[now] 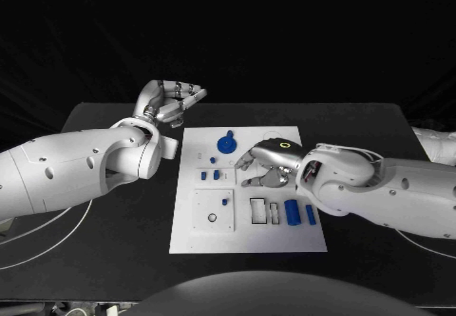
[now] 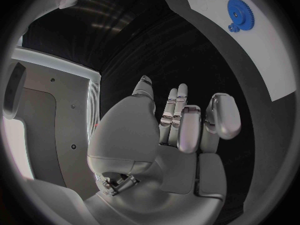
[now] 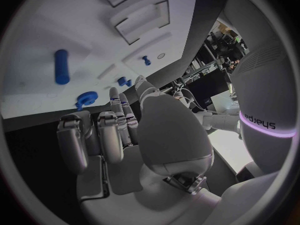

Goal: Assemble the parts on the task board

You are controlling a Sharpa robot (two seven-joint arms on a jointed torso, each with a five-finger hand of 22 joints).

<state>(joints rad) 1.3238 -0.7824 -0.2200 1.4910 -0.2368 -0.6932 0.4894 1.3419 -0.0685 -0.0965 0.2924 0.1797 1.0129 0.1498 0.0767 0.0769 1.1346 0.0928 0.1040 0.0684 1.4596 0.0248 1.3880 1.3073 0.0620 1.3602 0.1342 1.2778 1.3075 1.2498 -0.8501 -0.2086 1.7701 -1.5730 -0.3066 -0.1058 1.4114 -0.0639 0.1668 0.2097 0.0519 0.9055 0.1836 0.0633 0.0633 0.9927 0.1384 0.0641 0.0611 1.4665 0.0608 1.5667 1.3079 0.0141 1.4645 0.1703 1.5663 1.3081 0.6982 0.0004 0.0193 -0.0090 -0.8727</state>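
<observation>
right hand (image 1: 269,162) hovers over the middle of the white task board (image 1: 247,234), fingers loosely curled, holding nothing that i can see. left hand (image 1: 171,101) sits off the board's far left corner above the black table (image 1: 114,250), fingers bent inward, empty. blue gear (image 1: 226,143) and blue cylinders (image 1: 298,212) lie on the board.

Black table (image 1: 114,224) against a dark backdrop, cluttered shelving (image 3: 219,40) off to one side

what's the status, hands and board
Left hand off the board's far left corner, fingers curled, holding nothing. Right hand over the board, nothing visibly held. Blue gear on the board, untouched. Nothing in the way.
</observation>
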